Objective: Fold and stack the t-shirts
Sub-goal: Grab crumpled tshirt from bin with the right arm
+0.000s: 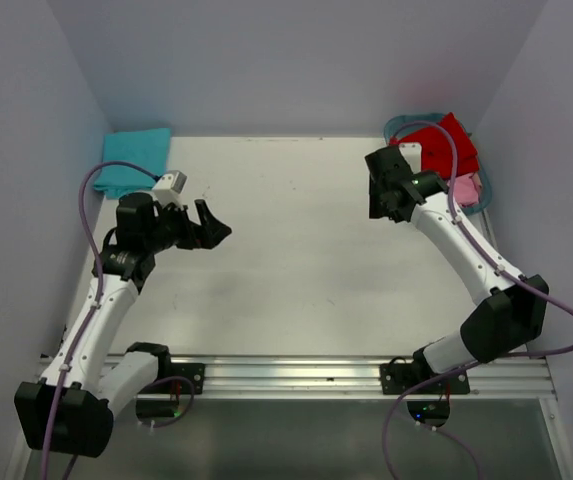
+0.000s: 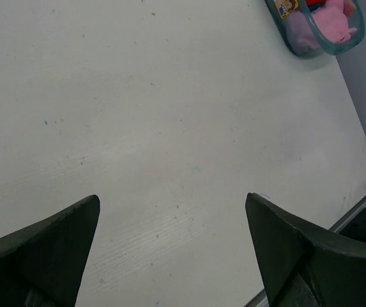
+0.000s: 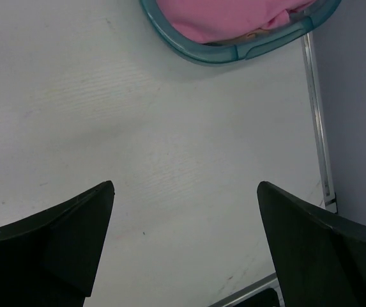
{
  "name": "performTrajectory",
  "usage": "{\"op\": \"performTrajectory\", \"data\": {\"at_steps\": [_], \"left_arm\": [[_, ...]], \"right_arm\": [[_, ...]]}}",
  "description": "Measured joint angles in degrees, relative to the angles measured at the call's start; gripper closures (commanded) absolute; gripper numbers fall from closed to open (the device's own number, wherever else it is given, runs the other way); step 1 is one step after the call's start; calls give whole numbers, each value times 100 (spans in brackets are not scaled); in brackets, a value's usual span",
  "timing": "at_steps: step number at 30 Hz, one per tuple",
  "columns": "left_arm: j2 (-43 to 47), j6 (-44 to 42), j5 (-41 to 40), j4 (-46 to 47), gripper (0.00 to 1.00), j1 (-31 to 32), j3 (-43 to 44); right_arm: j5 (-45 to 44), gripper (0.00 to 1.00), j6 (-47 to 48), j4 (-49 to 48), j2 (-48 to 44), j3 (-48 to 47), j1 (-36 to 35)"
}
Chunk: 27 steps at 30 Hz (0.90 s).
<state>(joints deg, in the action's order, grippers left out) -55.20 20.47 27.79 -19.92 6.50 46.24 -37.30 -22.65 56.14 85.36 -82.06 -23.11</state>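
Note:
A folded turquoise t-shirt (image 1: 136,160) lies at the table's far left corner. At the far right, a red t-shirt (image 1: 444,142) and a pink t-shirt (image 1: 464,187) are bundled in a teal basket (image 1: 399,126). My left gripper (image 1: 216,228) hangs open over the left half of the table, well short of the turquoise shirt. My right gripper (image 1: 384,205) is open just left of the basket. In the left wrist view the gripper (image 2: 173,197) frames bare table, with the pink t-shirt (image 2: 333,19) far off. In the right wrist view the gripper (image 3: 186,184) is empty, short of the pink t-shirt (image 3: 227,16).
The white table (image 1: 296,260) is closed in by walls at the left, back and right. A metal rail (image 1: 326,372) runs along its near edge. The basket's rim (image 3: 214,54) sits close to the table's right edge (image 3: 317,128).

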Motion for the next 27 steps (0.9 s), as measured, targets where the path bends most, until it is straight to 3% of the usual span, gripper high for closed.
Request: {"op": "performTrajectory", "data": {"at_steps": [7, 12, 20, 24, 27], "left_arm": [[-625, 55, 24, 146, 0, 352, 4], [-660, 125, -50, 173, 0, 531, 87], [-437, 149, -291, 186, 0, 564, 85], [-260, 157, -321, 210, 0, 566, 61], [-243, 166, -323, 243, 0, 566, 0]], "right_arm": [[966, 1, -101, -234, 619, -527, 1661], [1604, 1, -201, -306, 2284, -2396, 2837], [2734, 2, -9, 13, 5268, -5952, 2988], [3215, 4, 90, -85, 5563, -6155, 2966], [3405, 18, 111, -221, 5580, -6102, 2975]]}}
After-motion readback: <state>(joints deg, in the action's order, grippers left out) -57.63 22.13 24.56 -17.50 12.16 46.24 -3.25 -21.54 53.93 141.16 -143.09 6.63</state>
